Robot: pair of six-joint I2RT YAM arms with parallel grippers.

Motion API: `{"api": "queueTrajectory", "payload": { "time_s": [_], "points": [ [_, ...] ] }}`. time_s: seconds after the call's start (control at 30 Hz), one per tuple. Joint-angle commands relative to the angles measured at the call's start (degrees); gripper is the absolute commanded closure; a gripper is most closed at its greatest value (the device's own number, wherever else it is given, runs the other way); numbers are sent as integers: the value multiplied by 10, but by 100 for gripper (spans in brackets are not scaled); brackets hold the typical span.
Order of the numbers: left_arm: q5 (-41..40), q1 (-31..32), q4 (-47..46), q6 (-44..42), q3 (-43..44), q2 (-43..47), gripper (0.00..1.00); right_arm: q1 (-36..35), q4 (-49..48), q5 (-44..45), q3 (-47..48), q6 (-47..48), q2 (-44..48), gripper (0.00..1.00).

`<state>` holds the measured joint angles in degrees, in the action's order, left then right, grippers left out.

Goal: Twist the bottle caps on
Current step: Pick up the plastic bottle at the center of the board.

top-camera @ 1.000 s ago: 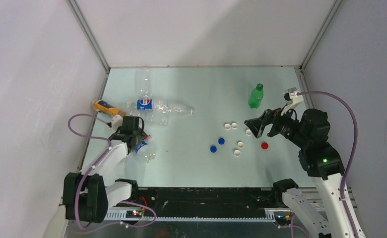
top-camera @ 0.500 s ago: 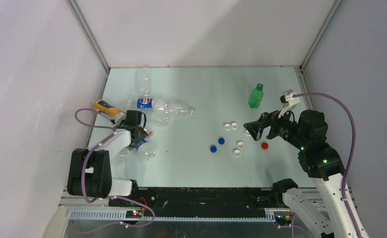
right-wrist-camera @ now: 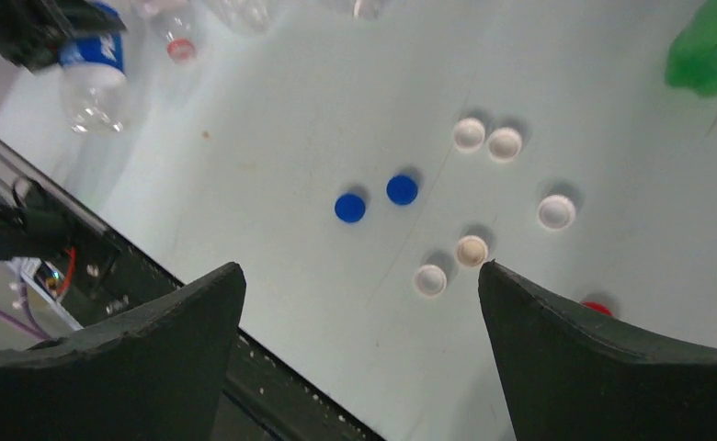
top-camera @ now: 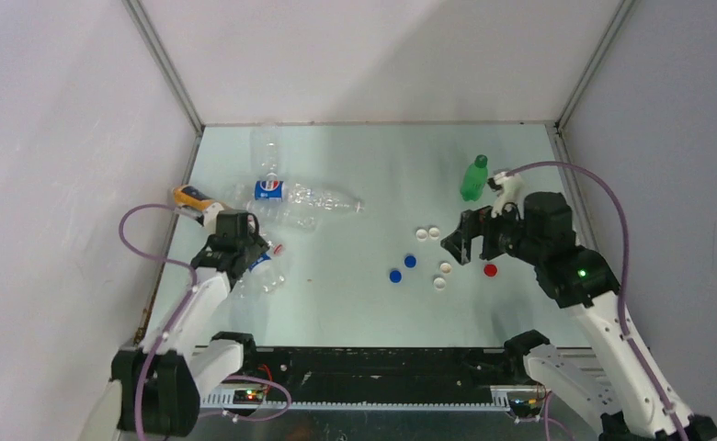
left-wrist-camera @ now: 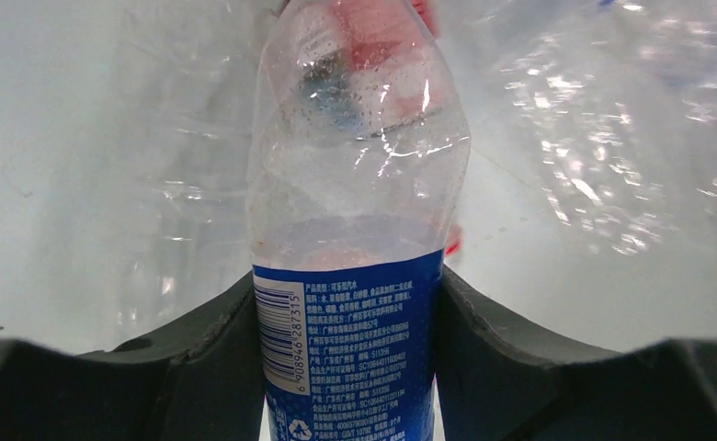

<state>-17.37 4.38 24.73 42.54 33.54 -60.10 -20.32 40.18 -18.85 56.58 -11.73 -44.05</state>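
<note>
Eight loose caps are lying on the counter [top-camera: 364, 156]: four white caps [right-wrist-camera: 469, 134], two blue caps [right-wrist-camera: 402, 189], one cream cap [right-wrist-camera: 471, 250] and one red cap [right-wrist-camera: 597, 308]. As for bottles, one green bottle [top-camera: 473, 177] is sitting towards the far right; one orange-yellow bottle [top-camera: 192, 196] is lying at the far left; several clear bottles [top-camera: 300, 197] are lying in a heap beside it (they are overlapping, so an exact count is not possible).

The left gripper [left-wrist-camera: 346, 303] is clamping a blue-labelled bottle [left-wrist-camera: 355, 184]; both fingers are pressing against the label, one on each side, and the clear shoulder and neck are pointing straight ahead of the gripper, away from the wrist. More clear plastic is lying blurred just beyond and to either side of it; the orange-yellow bottle is lying near, on the far side of this gripper.

The right gripper [right-wrist-camera: 359, 268] is hovering above the counter with its fingers spread wide and nothing between them. In its wrist view the caps are lying ahead of the open gap: the cream cap and one white cap are sitting just in front of the right-hand finger; the red cap is peeking out from behind that finger's edge; the two blue caps are lying side by side farther ahead, near the middle; two of the remaining white caps are lying beyond those, and the third is about level with the blue caps, off to the right. The green bottle is sitting well ahead and to the right.
</note>
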Motion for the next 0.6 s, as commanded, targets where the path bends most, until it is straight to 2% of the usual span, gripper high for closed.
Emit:
{"api": "queueTrajectory", "payload": {
  "time_s": [0.0, 0.07, 0.27, 0.47, 0.57],
  "points": [
    [50, -2, -22, -98, -21, 94, 60, -63, 43, 96, 29, 20, -39, 1],
    [85, 0, -43, -142, -32, 145, 60, -110, 49, 133, 31, 17, -62, 1],
    [241, 6, -127, -282, -56, 288, 61, -165, 61, 184, 41, -15, -159, 1],
    [388, 7, -191, -422, -70, 352, 58, -206, 68, 224, 64, -60, -261, 6],
    [436, 7, -194, -505, -67, 363, 57, -223, 59, 230, 68, -89, -301, 9]
  ]
}}
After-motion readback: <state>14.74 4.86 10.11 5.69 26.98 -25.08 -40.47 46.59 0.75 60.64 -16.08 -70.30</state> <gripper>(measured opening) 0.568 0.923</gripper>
